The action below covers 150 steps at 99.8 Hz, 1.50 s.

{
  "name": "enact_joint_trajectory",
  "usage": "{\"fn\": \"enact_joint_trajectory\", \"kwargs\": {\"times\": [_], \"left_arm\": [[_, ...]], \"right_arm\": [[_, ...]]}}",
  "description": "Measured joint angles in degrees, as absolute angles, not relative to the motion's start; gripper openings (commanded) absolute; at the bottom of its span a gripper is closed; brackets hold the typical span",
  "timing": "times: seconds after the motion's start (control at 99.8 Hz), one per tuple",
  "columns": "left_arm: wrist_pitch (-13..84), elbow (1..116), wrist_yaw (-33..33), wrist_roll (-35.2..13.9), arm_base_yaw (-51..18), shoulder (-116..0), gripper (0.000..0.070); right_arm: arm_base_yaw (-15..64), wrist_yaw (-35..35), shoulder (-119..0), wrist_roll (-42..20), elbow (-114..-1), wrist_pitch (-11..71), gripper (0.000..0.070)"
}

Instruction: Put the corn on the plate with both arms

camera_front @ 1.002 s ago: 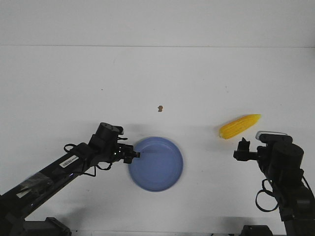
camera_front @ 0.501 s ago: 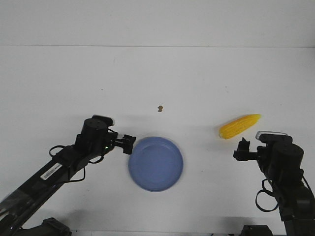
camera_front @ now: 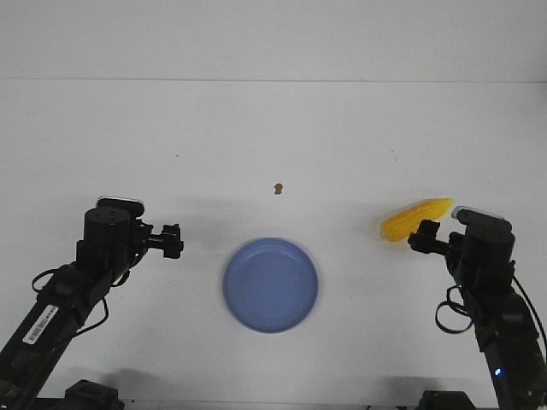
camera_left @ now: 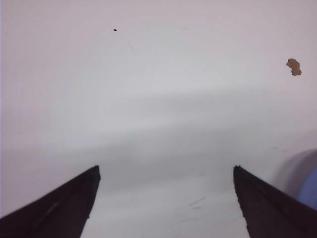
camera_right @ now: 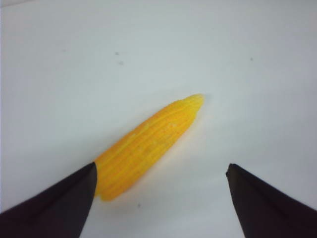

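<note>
1. Corn (camera_front: 416,219): lies on desk (camera_front: 342,137), right of plate (camera_front: 271,284), well apart, not yet gripped.
2. Right gripper (camera_right: 161,171): spread wide, empty, just beside corn's blunt end, apparently lined up for pickup.
3. Left gripper (camera_left: 166,171): wide, empty, left of plate over bare desk.

- The corn (camera_front: 416,219) is bright yellow, shading to orange along its rows of ridged kernels (camera_right: 148,144).
- The plate (camera_front: 271,284) is a plain periwinkle blue with no pattern.
- The tabletop (camera_front: 273,145) is plain white.
- A small speck (camera_front: 278,188) on it is brown.
- Both arms are black; the left hand (camera_front: 173,241) and right hand (camera_front: 420,236) are black too.
- The camera blocks (camera_front: 120,202) are topped in white.
</note>
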<state>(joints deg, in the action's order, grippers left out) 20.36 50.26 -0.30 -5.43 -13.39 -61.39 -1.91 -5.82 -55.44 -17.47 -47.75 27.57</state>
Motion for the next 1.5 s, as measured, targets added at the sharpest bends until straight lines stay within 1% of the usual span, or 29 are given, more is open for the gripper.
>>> {"fn": "enact_joint_trajectory", "kwargs": {"times": [0.17,0.261,0.401,0.581,0.772,0.812,0.842,0.932,0.962,0.992,1.122,1.293,1.403,1.503], "left_arm": [[20.29,50.26,-0.30,-5.39,-13.39,-61.39,0.0551],[20.29,50.26,-0.30,-5.39,-13.39,-61.39,0.0551],[20.29,50.26,-0.30,-5.39,-13.39,-61.39,0.0551],[20.29,50.26,-0.30,-5.41,-13.39,-61.39,0.0551],[20.29,50.26,-0.30,-5.39,-13.39,-61.39,0.0551],[20.29,50.26,-0.30,-5.39,-13.41,-61.39,0.0550],[20.32,50.26,-0.30,-5.39,-13.39,-61.39,0.0551],[20.29,50.26,-0.30,-5.39,-13.39,-61.39,0.0551],[20.29,50.26,-0.30,-5.39,-13.39,-61.39,0.0551],[20.32,50.26,-0.30,-5.39,-13.39,-61.39,0.0550],[20.29,50.26,-0.30,-5.39,-13.39,-61.39,0.0550],[20.29,50.26,-0.30,-5.41,-13.41,-61.39,0.0550],[20.29,50.26,-0.30,-5.39,-13.39,-61.39,0.0550],[20.29,50.26,-0.30,-5.41,-13.39,-61.39,0.0550]], "right_arm": [[-4.62,-2.87,-66.83,-22.59,-47.75,21.45,0.0554],[-5.98,-0.05,-72.69,-25.17,-47.75,18.15,0.0554],[-6.76,3.03,-78.61,-28.49,-47.75,12.88,0.0554],[-6.76,3.73,-83.09,-29.98,-47.75,10.37,0.0553],[-6.76,7.14,-86.70,-30.68,-48.42,7.25,0.0549],[-6.76,7.86,-87.31,-30.68,-48.49,7.09,0.0527],[-6.76,8.38,-87.74,-30.70,-48.49,7.09,0.0488],[-6.74,9.85,-88.64,-30.50,-48.56,6.55,0.0278],[-6.74,10.39,-88.68,-30.50,-48.53,6.66,0.0226],[-6.74,10.57,-88.75,-30.50,-48.51,6.85,0.0192],[-6.74,11.09,-88.82,-30.48,-48.49,6.79,0.0167],[-6.15,16.03,-88.31,-29.74,-48.45,7.73,0.0167],[-2.96,18.35,-84.51,-28.23,-48.21,10.13,0.0168],[2.11,18.68,-78.91,-26.61,-48.21,12.14,0.0168]]}}
